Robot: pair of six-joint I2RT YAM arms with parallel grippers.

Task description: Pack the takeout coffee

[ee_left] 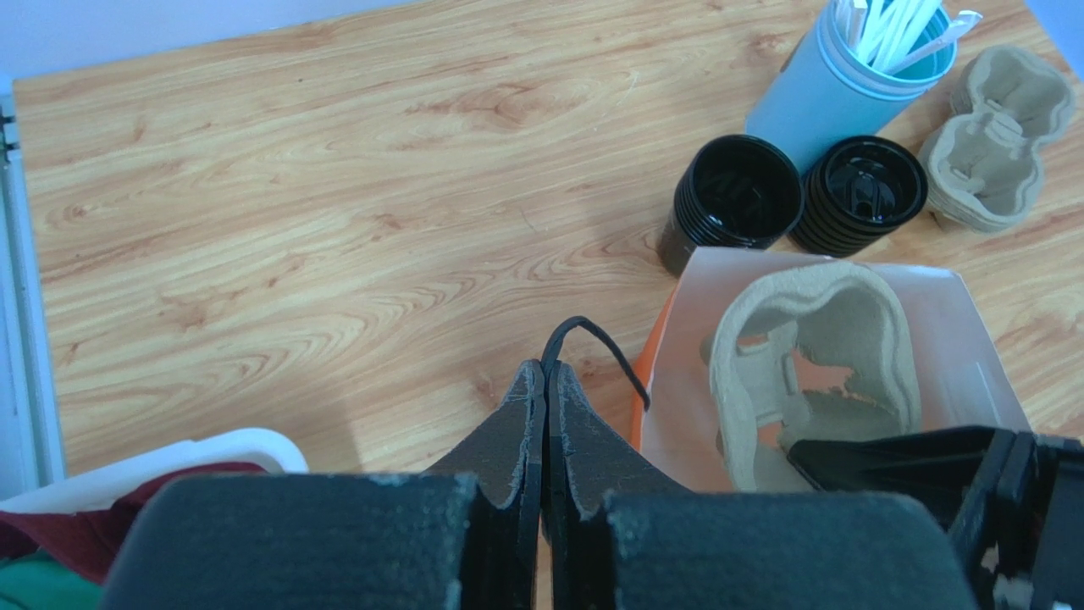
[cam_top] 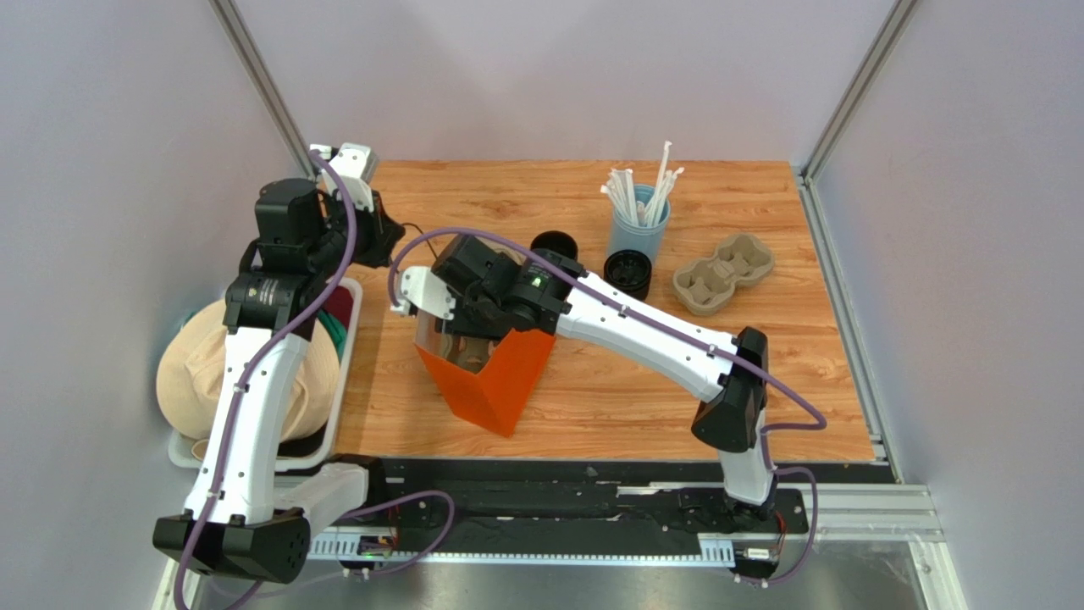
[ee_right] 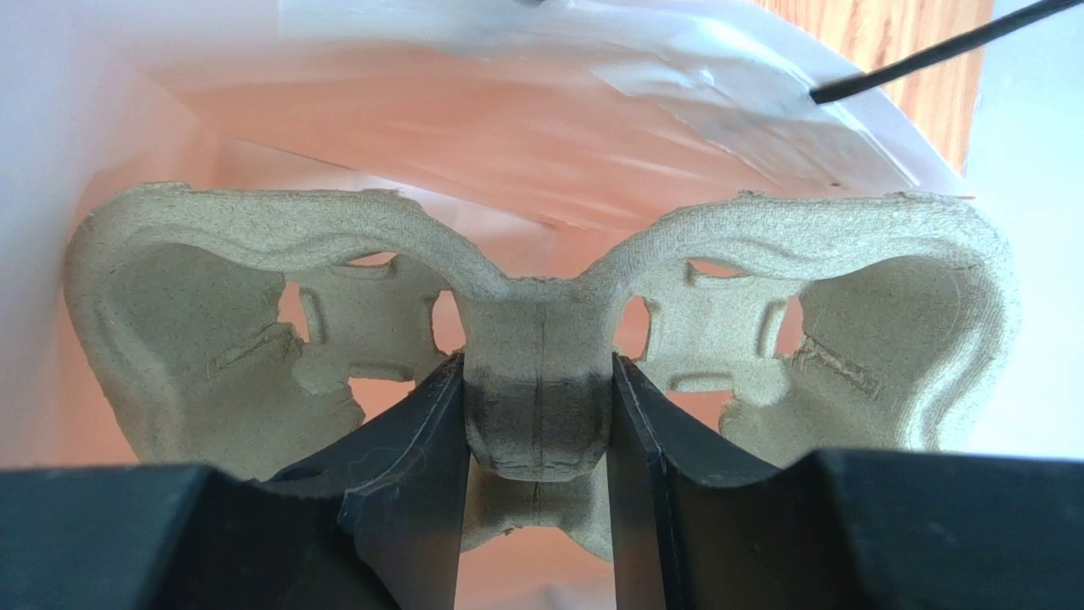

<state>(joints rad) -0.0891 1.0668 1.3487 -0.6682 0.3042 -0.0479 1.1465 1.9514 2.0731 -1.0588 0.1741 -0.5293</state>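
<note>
A stack of black lids stands on the bench, with the blue straw cup just beside it at its 12 o'clock and an open dark cup at its 10. Orange bag sits apart at its 8 o'clock; the right claw is inside, clamped on a cardboard tray by its middle bridge. Left claw is pinched shut on a thin black cord at the bag's rim.
</note>
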